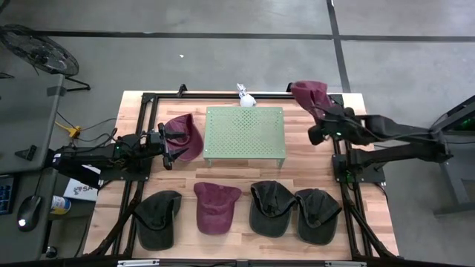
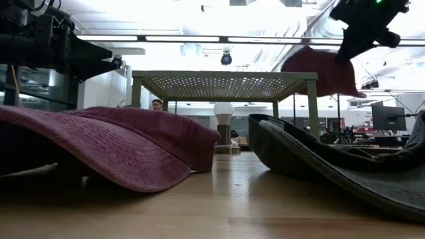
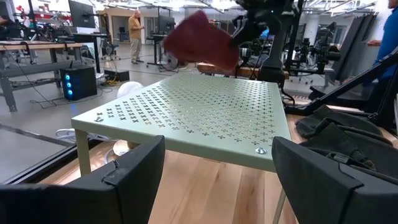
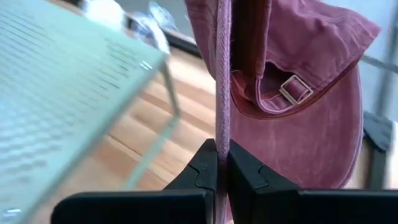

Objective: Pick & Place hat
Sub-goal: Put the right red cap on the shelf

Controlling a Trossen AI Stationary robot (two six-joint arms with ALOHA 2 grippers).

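My right gripper (image 1: 320,127) is shut on a maroon cap (image 1: 309,94), held in the air by the far right corner of the green perforated stand (image 1: 245,135). The low view shows this cap (image 2: 322,70) below the gripper (image 2: 367,26). In the left wrist view the cap (image 3: 202,40) is above the stand's far edge. My left gripper (image 1: 177,147) is open at the stand's left side, next to a second maroon cap (image 1: 185,137) that lies on the table. Its fingers stand apart in the left wrist view (image 3: 217,180), with nothing between them. My right gripper pinches the maroon cap's brim (image 4: 222,118) between its two fingers, the brim seen edge-on. The crown and the buckle strap (image 4: 292,90) lie beyond the fingertips. The cap is lifted clear of the table and the stand.
Several caps lie in a row along the near edge: dark (image 1: 158,216), maroon (image 1: 215,206), dark (image 1: 271,208) and dark (image 1: 318,213). A white bulb-like object (image 1: 247,100) stands behind the stand's far edge. Black frame rails (image 1: 349,178) run along both table sides.
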